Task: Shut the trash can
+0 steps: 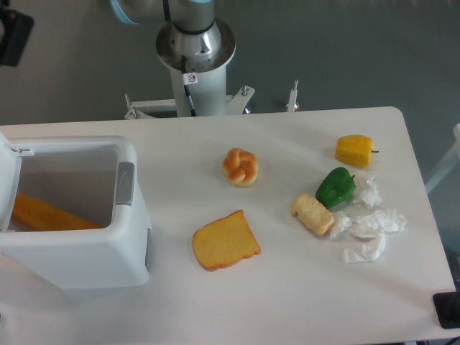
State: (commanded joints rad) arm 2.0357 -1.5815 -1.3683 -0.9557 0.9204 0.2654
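Observation:
The trash can [79,244] is a large white boxy bin at the table's left side, and it stands open. Its lid [7,183] is swung up at the frame's left edge, and a grey latch tab [125,182] sits on the right wall. An orange item [47,213] lies inside. Only one black piece of my gripper [11,36] shows, in the top left corner, high above and behind the bin and touching nothing. Whether its fingers are apart cannot be made out.
The robot base [195,50] stands behind the table. A knotted bun [241,167], toast slice [225,240], yellow pepper [355,150], green pepper [336,187], pastry [312,214] and crumpled tissues [370,233] lie to the right.

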